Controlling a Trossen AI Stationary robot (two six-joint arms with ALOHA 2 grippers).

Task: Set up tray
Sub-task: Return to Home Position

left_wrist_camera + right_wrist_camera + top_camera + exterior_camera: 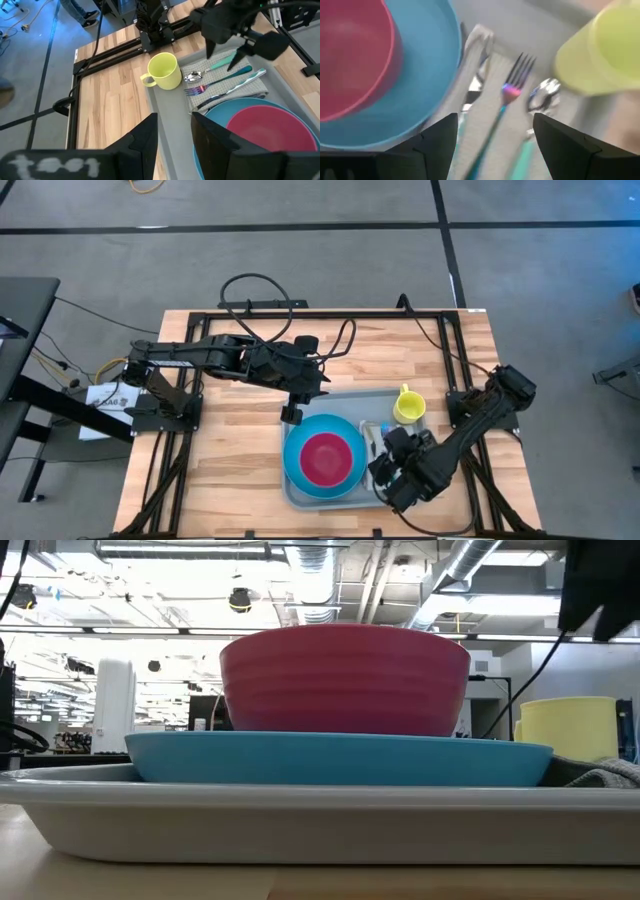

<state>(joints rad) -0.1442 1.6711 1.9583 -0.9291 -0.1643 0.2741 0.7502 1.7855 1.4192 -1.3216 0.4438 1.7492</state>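
The grey tray lies on the table toward its near edge. On it rest a blue plate carrying a red bowl, a yellow mug standing upright, and a grey napkin. A spoon, a fork and a knife lie on the napkin. My left gripper hangs open over the tray's far left corner. My right gripper hovers open just above the cutlery, between plate and mug.
Black frame rails run along the table's left, far and right sides. Bare wood lies to the left of the tray. In the low view the tray's near rim fills the foreground, with plate, bowl and mug behind it.
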